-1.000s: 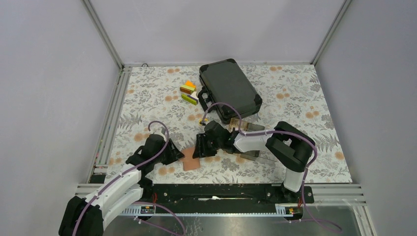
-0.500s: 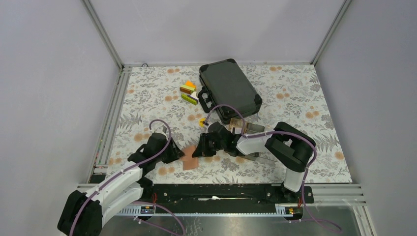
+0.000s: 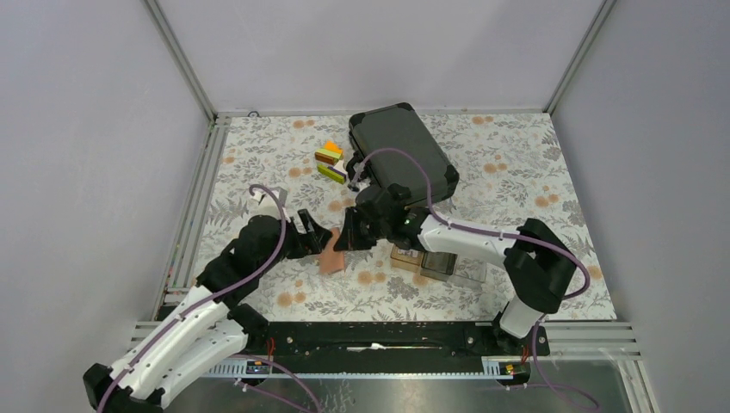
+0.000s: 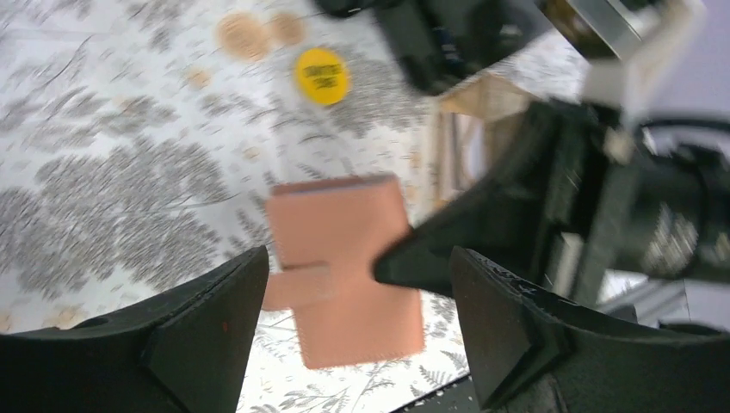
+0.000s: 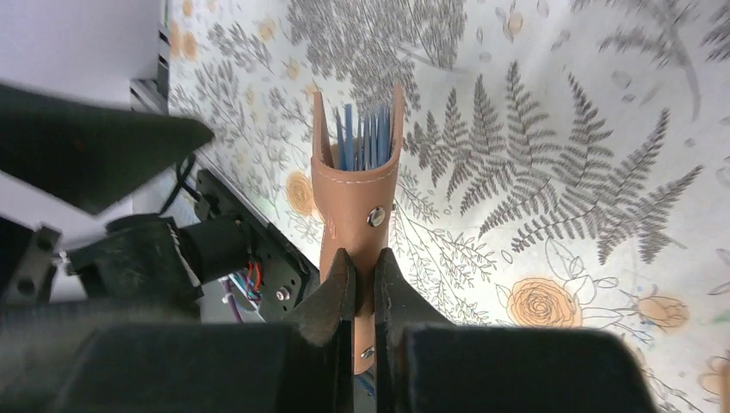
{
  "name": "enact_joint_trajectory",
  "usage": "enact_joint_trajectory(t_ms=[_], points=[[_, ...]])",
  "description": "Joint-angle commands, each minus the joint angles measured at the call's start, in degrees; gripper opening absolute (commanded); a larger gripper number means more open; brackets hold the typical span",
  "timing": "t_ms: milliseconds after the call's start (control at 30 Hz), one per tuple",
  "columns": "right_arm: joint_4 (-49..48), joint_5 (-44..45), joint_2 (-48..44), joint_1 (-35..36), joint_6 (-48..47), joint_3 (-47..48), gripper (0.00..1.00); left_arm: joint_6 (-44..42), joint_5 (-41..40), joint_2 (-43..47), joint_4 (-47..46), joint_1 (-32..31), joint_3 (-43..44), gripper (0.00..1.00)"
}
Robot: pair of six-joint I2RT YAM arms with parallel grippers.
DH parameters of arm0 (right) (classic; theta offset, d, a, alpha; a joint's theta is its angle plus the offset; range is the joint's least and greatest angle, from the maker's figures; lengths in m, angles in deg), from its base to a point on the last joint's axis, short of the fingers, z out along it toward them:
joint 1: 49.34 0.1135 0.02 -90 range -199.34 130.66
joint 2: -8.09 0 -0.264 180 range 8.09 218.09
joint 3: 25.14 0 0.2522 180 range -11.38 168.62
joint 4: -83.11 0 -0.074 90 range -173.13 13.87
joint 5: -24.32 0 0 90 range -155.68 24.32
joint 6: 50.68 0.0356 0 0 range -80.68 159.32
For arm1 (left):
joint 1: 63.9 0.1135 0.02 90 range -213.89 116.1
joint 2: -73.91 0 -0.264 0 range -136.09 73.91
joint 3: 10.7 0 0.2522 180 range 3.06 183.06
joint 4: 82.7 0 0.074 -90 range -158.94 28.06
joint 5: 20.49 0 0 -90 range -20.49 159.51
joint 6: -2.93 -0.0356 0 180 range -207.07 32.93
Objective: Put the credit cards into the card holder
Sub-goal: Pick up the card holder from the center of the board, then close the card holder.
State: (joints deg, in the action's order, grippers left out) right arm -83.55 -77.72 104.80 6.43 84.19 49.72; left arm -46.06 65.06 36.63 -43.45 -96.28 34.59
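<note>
The left arm reaches in from the near left corner over the white table cover printed with grey ferns and orange flowers (image 3: 258,163); the left gripper (image 3: 312,231) stands with its jaws spread wide, closed on nothing; in its wrist view the two black fingers (image 4: 207,318) frame the small flat salmon-pink leather card holder (image 4: 344,258) on either side without touching it, and a short tab of the same leather juts from the holder's left edge; a round yellow disc (image 4: 321,76) lies on the cover beyond it.

The card holder (image 3: 331,255) sits just right of the left gripper, near the middle of the table, turned on edge; whether it touches the cover cannot be told; further back lies a small cluster of coloured blocks (image 3: 330,162).

The right gripper (image 3: 349,237) meets the holder from the right; its wrist view shows the jaws pinched nearly together on the holder's near end, by a metal snap stud; the holder (image 5: 357,198) points away from the camera, its two covers parted slightly at the far end, with blue-grey pocket edges showing between them; no separate credit cards can be made out.

Behind the right gripper lies a black hard plastic case with a handle (image 3: 400,155); right of the gripper, near the front, is a clear compartment tray (image 3: 443,265).
</note>
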Motion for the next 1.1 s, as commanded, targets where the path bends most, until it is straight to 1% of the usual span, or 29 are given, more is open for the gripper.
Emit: enact_joint_trajectory(t_ms=[0, 133, 233, 333, 500, 567, 700, 800, 833, 867, 933, 1000, 1067], points=[[11.9, 4.7, -5.0, -2.3, -4.3, 8.1, 0.00, -6.2, -4.3, 2.4, -4.2, -7.9, 4.6, 0.81], [15.8, 5.7, -6.5, -4.0, -4.4, 11.4, 0.00, -6.8, -5.4, 0.7, -7.4, -13.7, 4.6, 0.81], [17.9, 6.8, -7.0, -4.2, -4.0, 13.6, 0.00, -7.2, -9.1, -2.1, -8.0, -18.1, 5.2, 0.84], [19.1, 7.8, -6.8, -4.2, -3.6, 15.1, 0.00, -8.1, -14.5, -4.6, -9.0, -23.4, 6.5, 0.86], [20.4, 8.1, -6.1, -4.2, -2.1, 17.0, 0.00, -10.0, -28.0, -10.6, -9.3, -31.0, 9.0, 0.91], [20.9, 8.0, -5.9, -4.2, -1.6, 17.5, 0.00, -9.5, -32.7, -13.4, -8.9, -32.9, 10.0, 0.92], [20.9, 8.2, -5.9, -4.2, -0.3, 17.9, 0.00, -7.3, -42.4, -19.5, -5.0, -36.2, 13.5, 0.92], [20.8, 9.2, -5.8, -4.2, 0.8, 18.1, 0.00, -7.0, -50.0, -24.4, -1.8, -39.7, 16.4, 0.87], [20.8, 9.4, -5.7, -4.2, 1.0, 18.3, 0.00, -7.1, -52.3, -25.9, -1.3, -40.7, 17.2, 0.84], [20.8, 9.5, -5.6, -4.2, 1.3, 18.4, 0.00, -7.1, -54.3, -27.2, -0.8, -41.5, 17.9, 0.79], [20.8, 9.6, -5.6, -4.2, 2.1, 18.4, 0.00, -6.8, -57.4, -29.4, 0.0, -42.4, 18.7, 0.66], [20.2, 9.6, -5.8, -4.2, 2.8, 18.0, 0.00, -6.2, -59.3, -31.4, 1.0, -42.8, 19.1, 0.52], [20.1, 9.8, -6.1, -4.2, 3.3, 17.8, 0.00, -5.2, -60.7, -33.2, 2.2, -43.1, 19.6, 0.41]])
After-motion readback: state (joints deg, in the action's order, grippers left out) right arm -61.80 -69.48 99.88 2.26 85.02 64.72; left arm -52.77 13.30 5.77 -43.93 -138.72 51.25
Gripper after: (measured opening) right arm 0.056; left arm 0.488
